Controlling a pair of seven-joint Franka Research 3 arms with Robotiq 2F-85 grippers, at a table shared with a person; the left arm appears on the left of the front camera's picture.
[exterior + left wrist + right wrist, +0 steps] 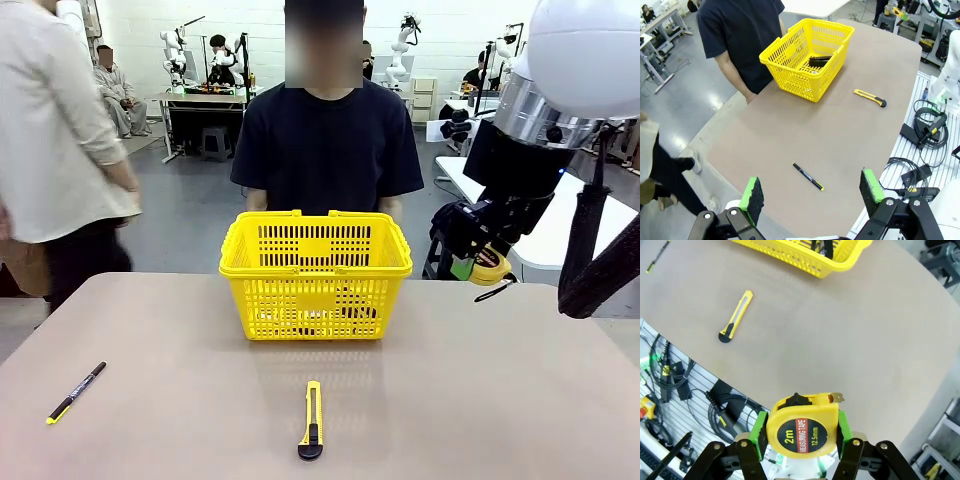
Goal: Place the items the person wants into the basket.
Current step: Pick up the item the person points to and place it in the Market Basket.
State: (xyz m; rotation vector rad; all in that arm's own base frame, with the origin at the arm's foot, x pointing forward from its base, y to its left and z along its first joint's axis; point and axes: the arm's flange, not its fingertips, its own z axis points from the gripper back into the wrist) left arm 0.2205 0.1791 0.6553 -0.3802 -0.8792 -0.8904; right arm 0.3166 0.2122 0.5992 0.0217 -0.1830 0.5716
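The yellow basket (315, 275) stands at the table's far middle, in front of the person (325, 140) in a dark T-shirt. A long black stapler (819, 60) lies inside the basket (807, 50). My right gripper (478, 258) hangs in the air to the right of the basket, shut on a round yellow-and-black tape measure (491, 267). In the right wrist view the tape measure (800, 426) sits clamped between the green pads (759, 432) of my right gripper (799, 432), with the basket (805, 254) far ahead. High above the table's near edge my left gripper (812, 192) stands open and empty.
A yellow-and-black utility knife (312, 420) lies on the table's near middle. A slim black pen with a yellow tip (76, 392) lies at the near left. Another person (55, 140) stands off the table's far left corner. Cables (925, 135) lie beside the table.
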